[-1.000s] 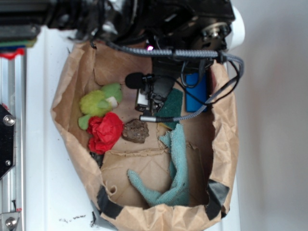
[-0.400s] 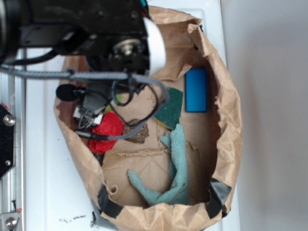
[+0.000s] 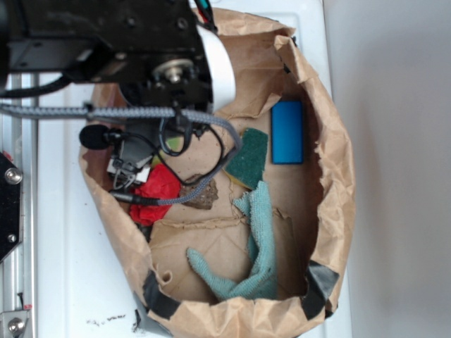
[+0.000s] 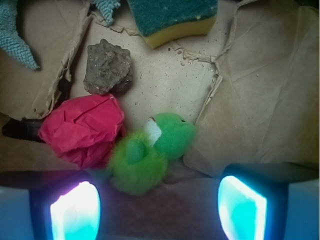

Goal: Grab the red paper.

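The red paper (image 4: 82,129) is a crumpled wad on the floor of the brown paper bag; in the exterior view it (image 3: 161,189) lies at the bag's left side, partly under my cables. My gripper (image 4: 159,210) is open and empty, its two glowing fingers (image 4: 75,212) wide apart, hovering above the lime-green plush toy (image 4: 150,152). The red paper lies just ahead of the left finger, touching the plush. In the exterior view the gripper (image 3: 130,165) is mostly hidden by the arm.
A brown rock (image 4: 107,67) sits beside the red paper. A green-and-yellow sponge (image 4: 172,17), a blue block (image 3: 287,132) and a teal cloth (image 3: 257,239) lie in the bag. The bag's crumpled wall (image 3: 106,218) stands close on the left.
My arm has swung left from the bag's middle to over the plush and red paper, then settled slightly further. The objects have not moved.
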You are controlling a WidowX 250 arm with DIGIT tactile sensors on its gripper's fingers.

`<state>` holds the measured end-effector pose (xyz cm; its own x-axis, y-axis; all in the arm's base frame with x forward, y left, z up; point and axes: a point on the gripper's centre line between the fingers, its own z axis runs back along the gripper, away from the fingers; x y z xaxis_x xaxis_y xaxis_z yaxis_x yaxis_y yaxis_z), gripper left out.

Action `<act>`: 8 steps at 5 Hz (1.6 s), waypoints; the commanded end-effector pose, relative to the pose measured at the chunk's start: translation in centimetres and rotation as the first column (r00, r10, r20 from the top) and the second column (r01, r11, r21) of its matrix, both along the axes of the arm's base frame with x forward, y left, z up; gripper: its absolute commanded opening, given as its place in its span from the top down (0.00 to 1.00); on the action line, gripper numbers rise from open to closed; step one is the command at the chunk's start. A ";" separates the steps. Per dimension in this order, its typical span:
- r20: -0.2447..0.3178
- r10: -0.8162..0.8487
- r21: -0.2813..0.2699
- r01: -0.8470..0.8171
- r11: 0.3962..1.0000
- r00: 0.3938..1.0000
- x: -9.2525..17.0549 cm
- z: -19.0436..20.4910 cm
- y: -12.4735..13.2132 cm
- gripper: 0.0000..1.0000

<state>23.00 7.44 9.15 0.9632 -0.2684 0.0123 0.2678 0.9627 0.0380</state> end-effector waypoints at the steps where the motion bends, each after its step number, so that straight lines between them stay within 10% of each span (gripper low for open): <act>1: 0.050 0.006 0.013 -0.007 1.000 0.999 0.3 1.4 0.4 0.00; 8: 0.098 0.005 0.011 -0.006 1.000 0.995 1.1 -3.4 -4.8 0.00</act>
